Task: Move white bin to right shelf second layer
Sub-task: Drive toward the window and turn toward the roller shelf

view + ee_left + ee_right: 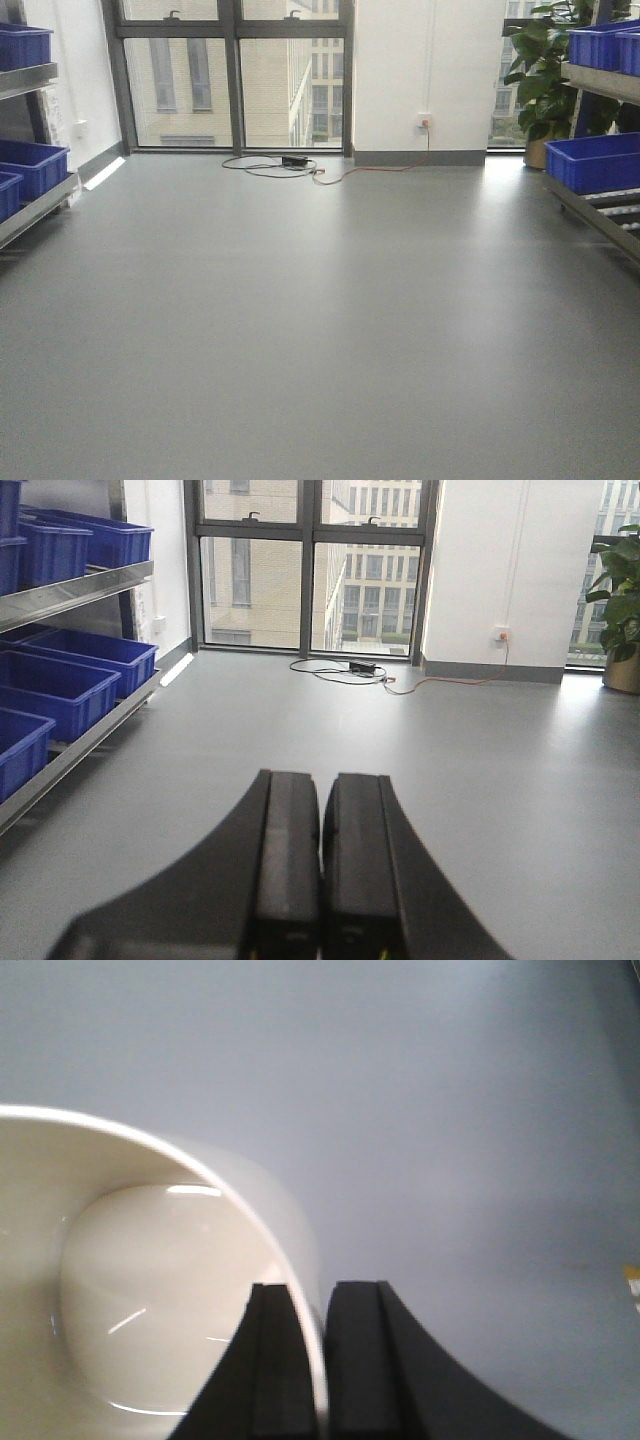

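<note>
Right wrist view: the right gripper point(320, 1360) pinches one wall of the white bin point(130, 1290), lower left of frame, over grey floor point(450, 1110). The left gripper point(322, 860) is pressed together, empty. The carry seems underway. Next it must reach the right shelf second layer point(612, 203), at the front view's right edge, beside a blue crate point(592, 160).

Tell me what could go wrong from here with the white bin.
The right hand pinches only one glossy wall of the white bin above the floor; it may slip or tilt while moving. The left hand is shut and empty, so nothing supports the far side. A blue crate already sits on the right shelf's roller level, so space there may be tight.
</note>
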You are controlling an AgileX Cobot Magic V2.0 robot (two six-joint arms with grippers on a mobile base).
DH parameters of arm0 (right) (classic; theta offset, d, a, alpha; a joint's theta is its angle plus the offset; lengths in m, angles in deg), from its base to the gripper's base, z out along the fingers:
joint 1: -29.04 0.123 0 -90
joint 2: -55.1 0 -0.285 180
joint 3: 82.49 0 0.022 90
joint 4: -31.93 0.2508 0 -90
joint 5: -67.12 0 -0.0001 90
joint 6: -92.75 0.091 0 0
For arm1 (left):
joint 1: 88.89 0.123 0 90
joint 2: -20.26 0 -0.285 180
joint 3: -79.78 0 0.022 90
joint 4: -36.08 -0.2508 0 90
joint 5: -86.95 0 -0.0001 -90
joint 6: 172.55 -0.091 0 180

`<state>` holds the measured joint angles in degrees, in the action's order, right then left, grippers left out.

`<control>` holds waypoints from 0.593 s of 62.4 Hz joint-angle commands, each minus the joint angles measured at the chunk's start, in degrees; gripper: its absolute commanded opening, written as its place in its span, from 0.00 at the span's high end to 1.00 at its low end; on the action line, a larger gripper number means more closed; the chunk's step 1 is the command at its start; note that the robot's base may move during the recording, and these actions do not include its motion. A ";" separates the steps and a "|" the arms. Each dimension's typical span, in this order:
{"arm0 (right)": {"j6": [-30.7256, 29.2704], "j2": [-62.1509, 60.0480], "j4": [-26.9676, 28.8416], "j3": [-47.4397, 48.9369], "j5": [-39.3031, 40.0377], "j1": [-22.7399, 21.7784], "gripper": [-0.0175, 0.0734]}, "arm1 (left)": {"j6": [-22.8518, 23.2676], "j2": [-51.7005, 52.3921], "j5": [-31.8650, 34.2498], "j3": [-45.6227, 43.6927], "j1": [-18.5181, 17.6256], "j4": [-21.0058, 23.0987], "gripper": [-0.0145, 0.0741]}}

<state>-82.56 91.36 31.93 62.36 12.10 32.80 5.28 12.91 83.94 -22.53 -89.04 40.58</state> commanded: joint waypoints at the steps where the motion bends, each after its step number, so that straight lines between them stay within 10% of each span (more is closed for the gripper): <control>1: -0.17 0.29 0.00 1.59 4.78 -0.23 0.75 | 0.20 0.94 4.66 1.56 0.04 0.40 0.74; 37: -0.17 0.29 0.00 1.59 4.78 -0.23 0.75 | 0.20 0.94 4.66 1.56 0.04 0.40 0.74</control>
<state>-82.56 91.36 31.93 62.36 12.10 32.80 5.28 12.91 83.94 -22.53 -89.04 40.58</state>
